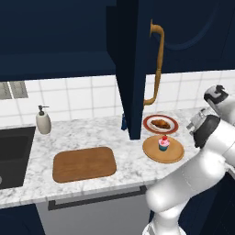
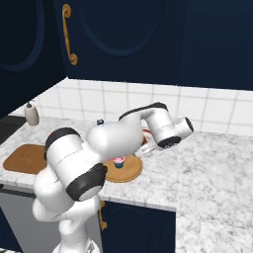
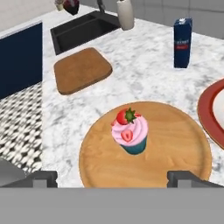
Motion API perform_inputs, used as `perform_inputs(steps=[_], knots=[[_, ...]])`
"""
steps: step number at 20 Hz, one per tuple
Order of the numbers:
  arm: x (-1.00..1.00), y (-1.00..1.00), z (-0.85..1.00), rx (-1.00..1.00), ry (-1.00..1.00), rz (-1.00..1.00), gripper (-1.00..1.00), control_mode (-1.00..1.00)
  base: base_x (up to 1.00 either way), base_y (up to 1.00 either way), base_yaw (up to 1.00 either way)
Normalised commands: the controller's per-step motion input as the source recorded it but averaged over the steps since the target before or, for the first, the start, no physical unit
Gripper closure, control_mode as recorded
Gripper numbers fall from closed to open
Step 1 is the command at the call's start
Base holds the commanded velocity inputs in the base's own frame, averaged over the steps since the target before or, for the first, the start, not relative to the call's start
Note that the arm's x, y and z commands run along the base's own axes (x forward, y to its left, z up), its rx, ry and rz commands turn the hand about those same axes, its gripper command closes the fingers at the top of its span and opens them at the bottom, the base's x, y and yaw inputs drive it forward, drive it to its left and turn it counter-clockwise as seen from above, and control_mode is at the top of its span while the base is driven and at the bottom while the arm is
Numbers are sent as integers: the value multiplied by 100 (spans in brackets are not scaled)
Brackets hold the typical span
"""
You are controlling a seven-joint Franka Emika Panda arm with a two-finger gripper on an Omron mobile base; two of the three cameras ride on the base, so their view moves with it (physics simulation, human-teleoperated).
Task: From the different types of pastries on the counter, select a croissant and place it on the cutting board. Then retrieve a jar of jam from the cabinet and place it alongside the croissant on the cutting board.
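White marble counter with grey veining (image 1: 92, 133) taken as the reference surface. Above it, the dark navy wall cabinet (image 1: 133, 59) has its tall door swung open edge-on, long curved brass-orange handle (image 1: 157, 64) facing right. A black sink (image 1: 13, 153) is set into the counter's left end. The flat brown wooden cutting board with rounded corners (image 1: 84, 164) lies near the counter's front edge, right of the sink, bare. The round wooden plate (image 1: 163, 150) sits on the counter right of the board, carrying the pink-frosted cupcake in a teal wrapper (image 1: 164, 143). Just behind it, a red-rimmed plate (image 1: 160, 124) holds the small golden-brown croissant (image 1: 160, 123). A beige soap dispenser (image 1: 43, 120) stands by the wall behind the sink; a small dark blue carton (image 3: 182, 36) stands on the counter under the door.

Gripper (image 3: 118, 177): above the wooden plate's near rim, fingers spread wide, nothing between them.
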Motion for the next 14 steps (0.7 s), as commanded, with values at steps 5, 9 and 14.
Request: perform_inputs(steps=[5, 9, 14], knots=[[37, -8, -40, 7, -9, 0, -100, -100, 0, 0, 0], [52, -2, -26, 6, -22, 0, -100, -100, 0, 0, 0], [57, -6, 0, 3, -18, 0, -100, -100, 0, 0, 0]])
